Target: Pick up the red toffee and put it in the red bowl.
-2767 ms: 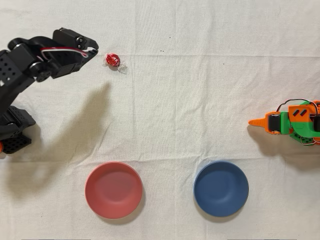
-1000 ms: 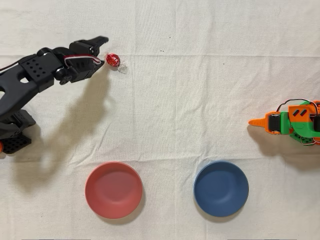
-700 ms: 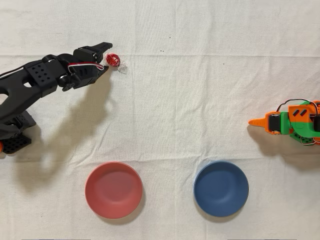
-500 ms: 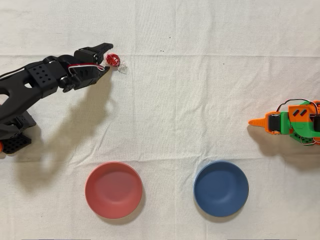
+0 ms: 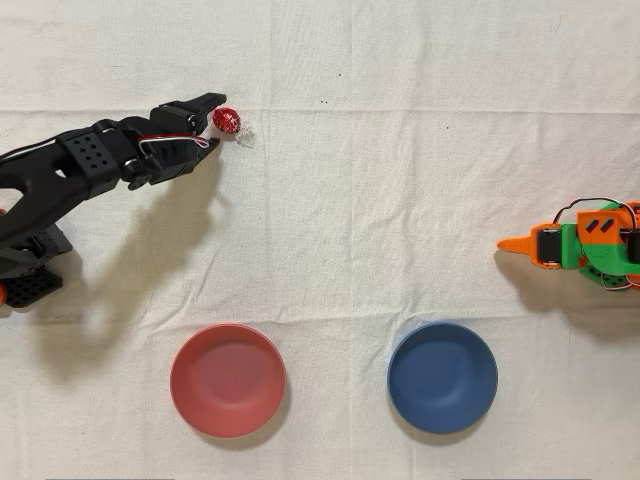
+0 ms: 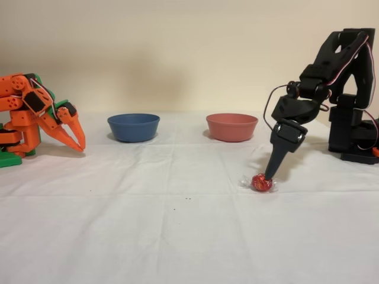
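Observation:
The red toffee (image 5: 227,121) lies on the white cloth at the upper left of the overhead view, its clear wrapper ends sticking out. My black arm's gripper (image 5: 217,122) is open right at it, one fingertip above the candy in the picture and one below. In the fixed view the gripper (image 6: 269,176) points steeply down, tips touching or nearly touching the toffee (image 6: 261,182) on the cloth. The red bowl (image 5: 227,380) sits empty near the bottom edge, well away from the gripper; in the fixed view this red bowl (image 6: 231,126) is behind the candy.
A blue bowl (image 5: 442,377) of the same size stands to the right of the red one; in the fixed view the blue bowl (image 6: 133,126) is on its left. The idle orange arm (image 5: 580,245) rests at the right edge.
My gripper has come down and opened, so its open fingers now flank the toffee. The toffee and both bowls have stayed put.

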Available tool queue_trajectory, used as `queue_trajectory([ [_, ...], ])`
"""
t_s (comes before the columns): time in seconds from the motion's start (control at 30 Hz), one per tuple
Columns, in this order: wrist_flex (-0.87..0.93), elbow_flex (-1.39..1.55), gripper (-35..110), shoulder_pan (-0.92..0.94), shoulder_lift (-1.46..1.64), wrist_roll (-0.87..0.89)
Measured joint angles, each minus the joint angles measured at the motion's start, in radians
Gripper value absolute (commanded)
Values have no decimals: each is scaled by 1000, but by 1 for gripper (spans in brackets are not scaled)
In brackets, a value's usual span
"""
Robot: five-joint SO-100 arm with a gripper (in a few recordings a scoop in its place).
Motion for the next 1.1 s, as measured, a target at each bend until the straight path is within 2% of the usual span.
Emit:
queue_trajectory([
  [1.1, -32, -106, 27, 18, -135, -26],
])
